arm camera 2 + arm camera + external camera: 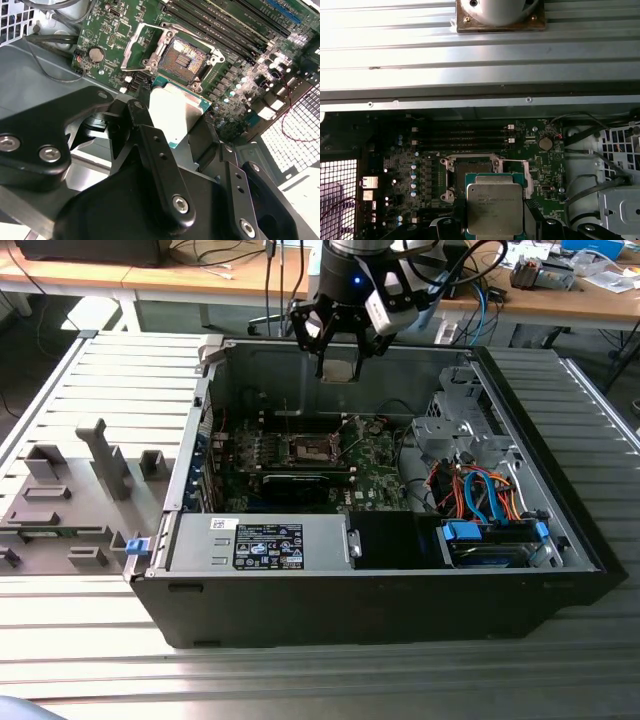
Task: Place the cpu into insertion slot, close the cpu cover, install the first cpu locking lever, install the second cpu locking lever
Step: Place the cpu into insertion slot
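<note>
End effector (174,120) clamps cpu (495,210): flat square, dull silver lid, green edge; insertion slot (182,57) uncovered below.

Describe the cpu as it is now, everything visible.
The cpu is a flat square chip: dull silver-grey metal lid with print, green substrate rim showing around it. The gripper holds it by two opposite edges, lid facing the wrist cameras, roughly level. It hangs clear above the motherboard, near but not seated in the open insertion slot. Nothing else touches it.
</note>
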Controlling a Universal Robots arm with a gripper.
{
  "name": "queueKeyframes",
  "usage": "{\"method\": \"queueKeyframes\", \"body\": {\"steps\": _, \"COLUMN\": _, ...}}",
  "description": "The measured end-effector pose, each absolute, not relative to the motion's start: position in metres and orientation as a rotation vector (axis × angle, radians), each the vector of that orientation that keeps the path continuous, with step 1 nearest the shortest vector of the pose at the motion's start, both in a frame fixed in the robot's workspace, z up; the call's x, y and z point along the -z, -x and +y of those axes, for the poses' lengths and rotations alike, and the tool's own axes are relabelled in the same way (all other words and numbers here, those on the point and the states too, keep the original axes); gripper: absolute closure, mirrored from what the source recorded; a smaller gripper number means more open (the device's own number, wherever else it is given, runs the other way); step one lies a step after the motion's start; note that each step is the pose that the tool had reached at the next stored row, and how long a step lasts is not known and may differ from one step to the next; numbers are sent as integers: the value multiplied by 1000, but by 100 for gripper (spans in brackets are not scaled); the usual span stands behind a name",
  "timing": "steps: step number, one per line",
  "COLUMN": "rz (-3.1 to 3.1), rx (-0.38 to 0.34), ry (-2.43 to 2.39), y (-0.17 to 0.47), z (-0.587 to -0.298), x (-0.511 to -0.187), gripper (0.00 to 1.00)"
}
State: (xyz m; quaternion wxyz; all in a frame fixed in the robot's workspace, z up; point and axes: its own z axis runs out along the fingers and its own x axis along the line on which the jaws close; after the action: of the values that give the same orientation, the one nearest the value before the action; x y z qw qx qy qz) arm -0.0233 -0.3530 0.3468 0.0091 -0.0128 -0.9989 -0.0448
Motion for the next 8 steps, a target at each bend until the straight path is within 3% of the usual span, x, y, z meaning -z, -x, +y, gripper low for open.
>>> {"method": "queueKeyframes", "body": {"steps": 8, "rz": -3120, "rx": 140, "ry": 40, "y": 24, "z": -353, "x": -346, "gripper": 46}}
